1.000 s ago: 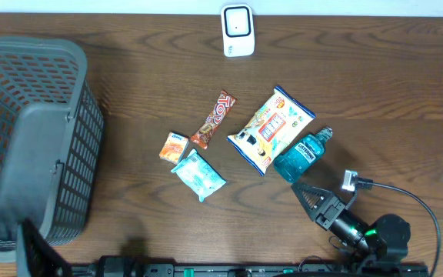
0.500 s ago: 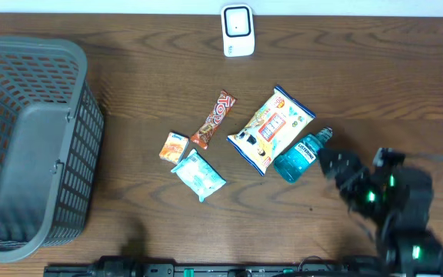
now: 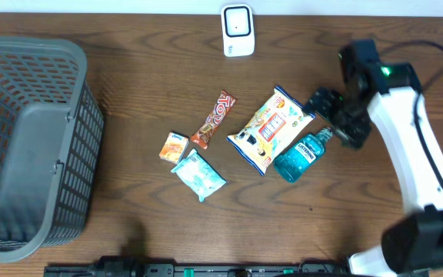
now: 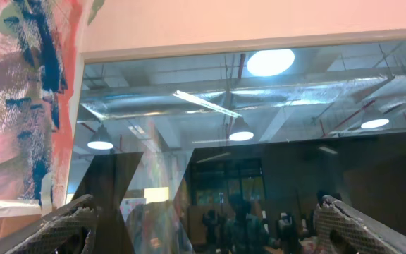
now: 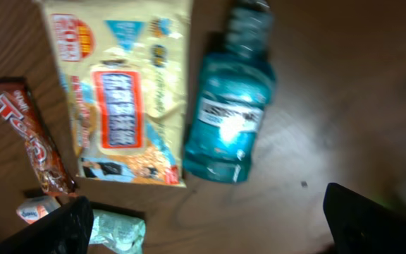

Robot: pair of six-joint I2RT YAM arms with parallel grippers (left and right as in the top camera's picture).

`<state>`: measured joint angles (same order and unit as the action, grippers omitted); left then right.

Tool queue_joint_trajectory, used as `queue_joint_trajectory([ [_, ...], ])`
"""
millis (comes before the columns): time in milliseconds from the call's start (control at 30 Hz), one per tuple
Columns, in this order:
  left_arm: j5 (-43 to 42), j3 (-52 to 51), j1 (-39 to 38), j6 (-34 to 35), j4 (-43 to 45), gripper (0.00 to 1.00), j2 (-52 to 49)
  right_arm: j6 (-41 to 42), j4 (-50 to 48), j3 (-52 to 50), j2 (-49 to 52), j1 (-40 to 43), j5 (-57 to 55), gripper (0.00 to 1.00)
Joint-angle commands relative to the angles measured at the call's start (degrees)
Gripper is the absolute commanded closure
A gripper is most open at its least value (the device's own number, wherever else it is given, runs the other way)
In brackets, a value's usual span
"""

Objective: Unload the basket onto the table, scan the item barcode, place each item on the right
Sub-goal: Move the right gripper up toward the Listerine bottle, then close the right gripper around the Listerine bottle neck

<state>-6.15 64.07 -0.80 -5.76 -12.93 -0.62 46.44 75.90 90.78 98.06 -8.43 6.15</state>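
Observation:
On the brown table lie a blue mouthwash bottle (image 3: 301,154) (image 5: 228,120), a yellow snack bag (image 3: 271,129) (image 5: 122,92), a red-brown chocolate bar (image 3: 213,119) (image 5: 34,134), a small orange box (image 3: 174,146) and a pale green packet (image 3: 198,175) (image 5: 118,233). A white scanner (image 3: 238,31) stands at the back edge. My right gripper (image 3: 335,117) (image 5: 206,212) hovers open above the table just right of the bottle's cap, holding nothing. My left gripper (image 4: 206,212) is open and empty, pointing up at a ceiling; it does not show in the overhead view.
A large grey mesh basket (image 3: 21,146) fills the left side of the table. The right arm's white link (image 3: 414,146) stretches from the front right corner toward the back.
The right arm has swung from the table's front edge up and back, its gripper now beside the bottle's cap. The dark shape at the front left corner has left the overhead view.

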Motion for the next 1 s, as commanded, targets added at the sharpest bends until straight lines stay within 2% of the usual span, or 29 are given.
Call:
queue_joint_trajectory([
  [0, -0.92, -0.11, 0.26, 0.70, 0.37, 0.02, 0.44, -5.25, -2.69, 2.34, 4.02, -1.68, -2.14, 0.01],
  [100, -0.90, -0.11, 0.26, 0.70, 0.39, 0.02, 0.44, -4.85, -4.94, 2.32, 7.41, -1.84, -1.42, 0.01],
  [233, -0.92, -0.11, 0.26, 0.70, 0.37, 0.02, 0.44, 4.63, -2.78, 2.32, 12.68, -1.75, -1.49, 0.01],
  [333, -0.90, -0.11, 0.26, 0.70, 0.37, 0.02, 0.44, 7.63, -0.46, 2.34, 16.63, -1.75, -1.55, 0.01],
  [533, -0.92, -0.11, 0.26, 0.72, 0.37, 0.02, 0.44, 10.38, 3.15, 2.34, 21.77, -1.73, -5.22, 0.02],
  [967, -0.92, -0.11, 0.26, 0.72, 0.35, 0.02, 0.44, 13.33, -0.20, 2.49, 22.73, -1.75, -9.66, 0.05],
])
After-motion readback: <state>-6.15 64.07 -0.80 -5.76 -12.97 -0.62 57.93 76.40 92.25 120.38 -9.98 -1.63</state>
